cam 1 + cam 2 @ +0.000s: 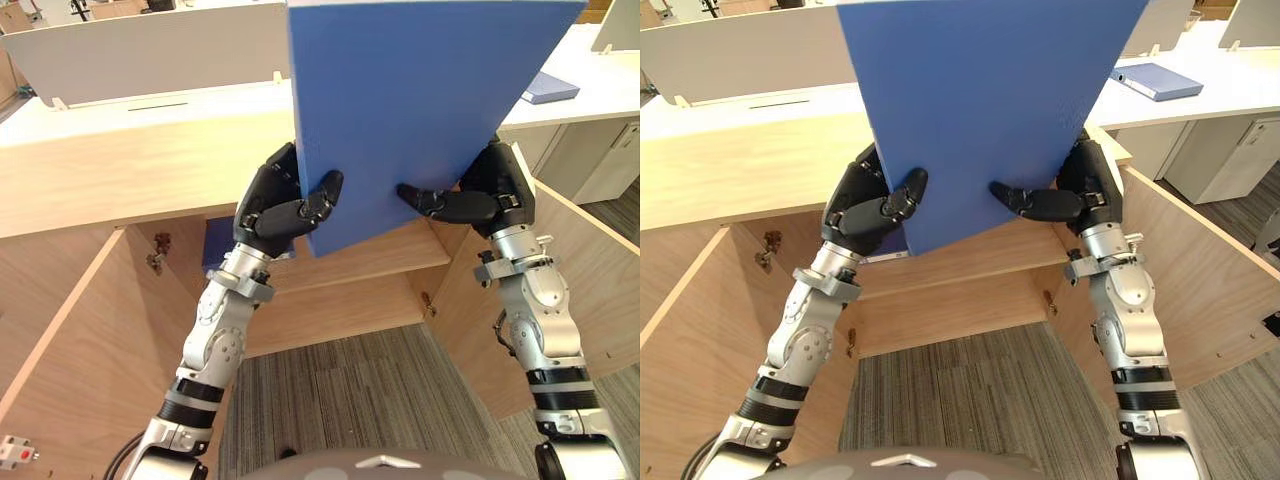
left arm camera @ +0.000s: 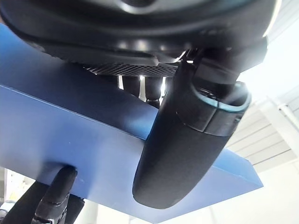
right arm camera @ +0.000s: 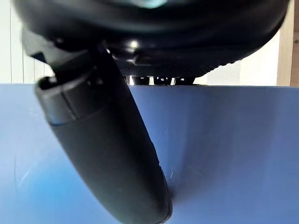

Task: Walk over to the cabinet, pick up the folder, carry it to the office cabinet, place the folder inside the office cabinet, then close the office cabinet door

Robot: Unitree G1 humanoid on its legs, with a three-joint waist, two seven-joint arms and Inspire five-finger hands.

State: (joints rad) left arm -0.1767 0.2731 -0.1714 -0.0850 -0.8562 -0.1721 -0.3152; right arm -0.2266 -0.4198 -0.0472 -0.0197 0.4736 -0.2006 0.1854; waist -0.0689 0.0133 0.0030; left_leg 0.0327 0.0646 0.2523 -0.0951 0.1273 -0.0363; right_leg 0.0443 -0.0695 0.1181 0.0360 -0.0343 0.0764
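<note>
A large blue folder [image 1: 420, 100] is held up flat in front of me, above the open wooden office cabinet [image 1: 350, 285]. My left hand [image 1: 275, 205] pinches its lower left edge, thumb on the near face and fingers behind. On the lower right edge my right hand [image 1: 480, 195] is just starting to close around it. The left wrist view has the folder [image 2: 70, 135] under the thumb [image 2: 187, 140]; in the right wrist view the thumb [image 3: 103, 149] is over the folder's face [image 3: 224, 149]. Both cabinet doors [image 1: 70, 340] stand swung open.
The cabinet's shelf [image 1: 370, 255] lies just below the folder, with something blue [image 1: 215, 245] at its left end. Another blue folder [image 1: 550, 88] lies on the white desk [image 1: 590, 95] at the right. A white partition [image 1: 150, 50] stands behind. Grey carpet [image 1: 350, 390] covers the floor.
</note>
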